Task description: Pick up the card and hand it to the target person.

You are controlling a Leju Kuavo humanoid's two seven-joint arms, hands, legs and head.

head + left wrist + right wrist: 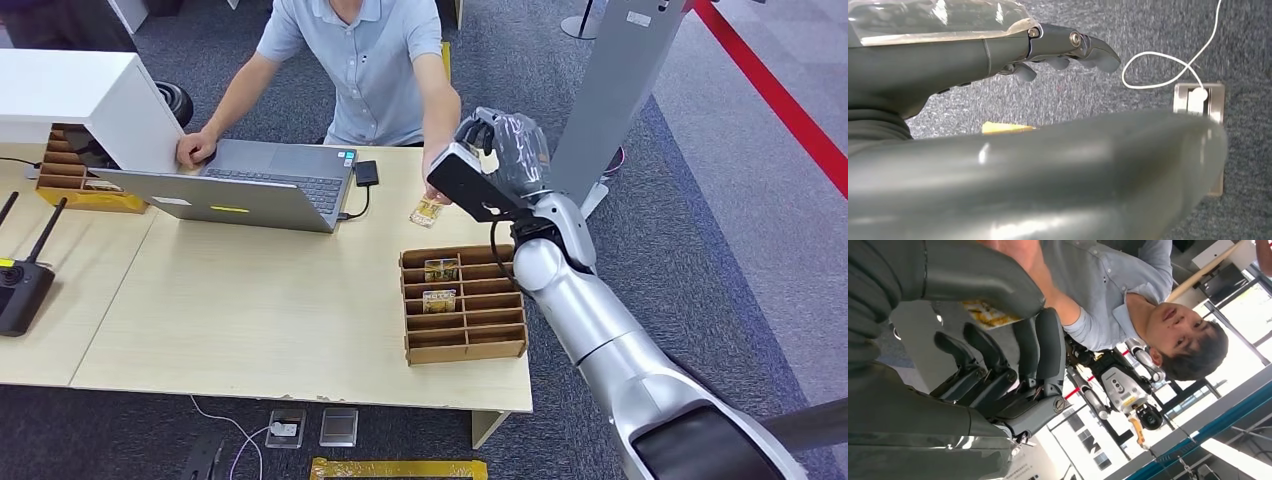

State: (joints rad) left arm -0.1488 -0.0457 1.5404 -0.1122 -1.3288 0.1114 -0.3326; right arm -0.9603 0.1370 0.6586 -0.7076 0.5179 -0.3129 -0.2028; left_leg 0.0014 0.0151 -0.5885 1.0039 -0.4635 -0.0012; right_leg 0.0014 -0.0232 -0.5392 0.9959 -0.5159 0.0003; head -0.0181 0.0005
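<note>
Handover is the risky part now. My right hand [500, 150], grey and plastic-wrapped, is raised just beyond the brown slotted cardboard tray [465, 305], with the small yellow printed card [429, 211] at the person's hand [437, 190]. In the right wrist view the card [985, 314] sits beyond my thumb and fingers, not in my grip. If the person lets go before I have hold, it drops to the pale wooden desk [250, 310] beyond the tray. My left hand [1063, 52] hangs with fingers curled, holding nothing.
</note>
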